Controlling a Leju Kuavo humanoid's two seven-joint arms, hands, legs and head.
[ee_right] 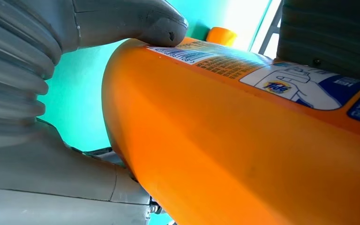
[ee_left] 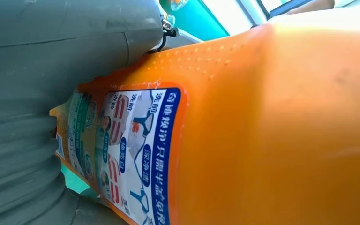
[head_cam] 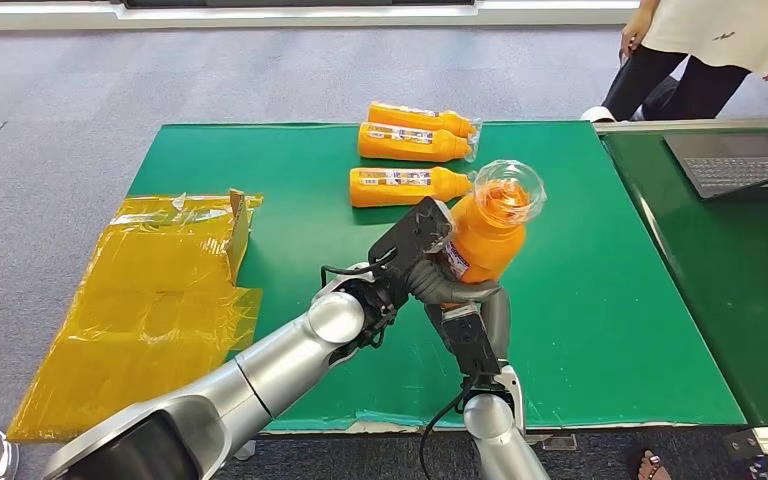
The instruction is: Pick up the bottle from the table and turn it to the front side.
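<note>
An orange bottle (head_cam: 485, 235) with a clear cap (head_cam: 508, 190) is held up over the green table (head_cam: 600, 330), cap end tipped toward the camera. My left hand (head_cam: 412, 238) grips its side from the left. My right hand (head_cam: 463, 300) holds it from below, fingers wrapped around the lower body. In the left wrist view the bottle (ee_left: 272, 131) shows its blue and white label (ee_left: 136, 154) beside my left hand (ee_left: 28, 93). In the right wrist view the thumb of my right hand (ee_right: 136, 21) presses on the bottle (ee_right: 234, 154) near another label (ee_right: 290, 82).
Three more orange bottles (head_cam: 407, 186) (head_cam: 415, 143) (head_cam: 420, 118) lie side by side at the table's far middle. A yellow plastic bag (head_cam: 150, 300) lies on the table to the left. A laptop (head_cam: 740, 160) sits on a second table at right, where a person (head_cam: 710, 45) stands.
</note>
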